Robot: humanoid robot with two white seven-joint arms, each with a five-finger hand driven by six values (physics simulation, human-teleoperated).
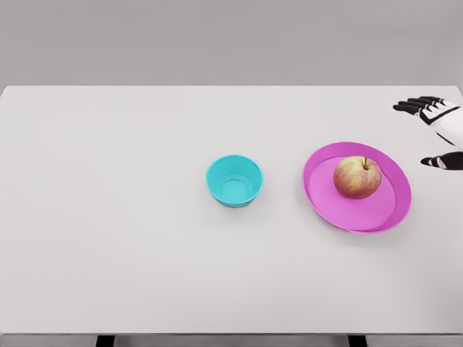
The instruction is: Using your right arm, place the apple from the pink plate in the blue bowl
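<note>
Nearest on the white table (108, 253) sits the pink plate (322, 199), with 1 apple (357, 178) resting upright on it. Left of the plate, clearly apart, stands the blue bowl (234, 181). At the right edge the right hand (440, 134) hovers, fingers spread, grasping nothing.

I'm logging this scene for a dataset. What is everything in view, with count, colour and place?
table: one, white, fills most of the view
bowl: one, blue, empty, near the table's middle
plate: one, pink, to the right of the bowl
apple: one, red and yellow, on the plate
right hand: one, white with black fingertips, open, at the right edge beyond the plate, holding nothing
</note>
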